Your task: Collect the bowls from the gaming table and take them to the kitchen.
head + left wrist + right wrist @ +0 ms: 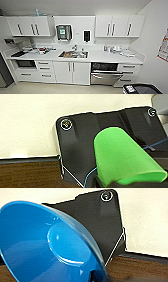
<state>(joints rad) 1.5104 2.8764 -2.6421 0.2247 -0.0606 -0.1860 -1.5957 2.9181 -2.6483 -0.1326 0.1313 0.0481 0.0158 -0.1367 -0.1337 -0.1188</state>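
The kitchen lies straight ahead in the head view: white cabinets [72,72] with dark bar handles, a white counter [100,57], a steel sink [73,54] and black wall dispensers [63,32]. In the right wrist view a bright blue bowl [45,245] hangs tilted close to the camera, and my right gripper [96,276] is shut on its rim. My left gripper [112,185] is shut on a small green cup [122,159], which hangs tilted above the floor. The gaming table is out of view.
A steel-fronted appliance [105,75] sits under the counter right of the sink. Clutter covers the counter at left [37,49] and right [117,49]. A dark bin [142,89] stands at bottom right. A poster [163,48] hangs on the right wall. Pale floor [50,88] stretches before the cabinets.
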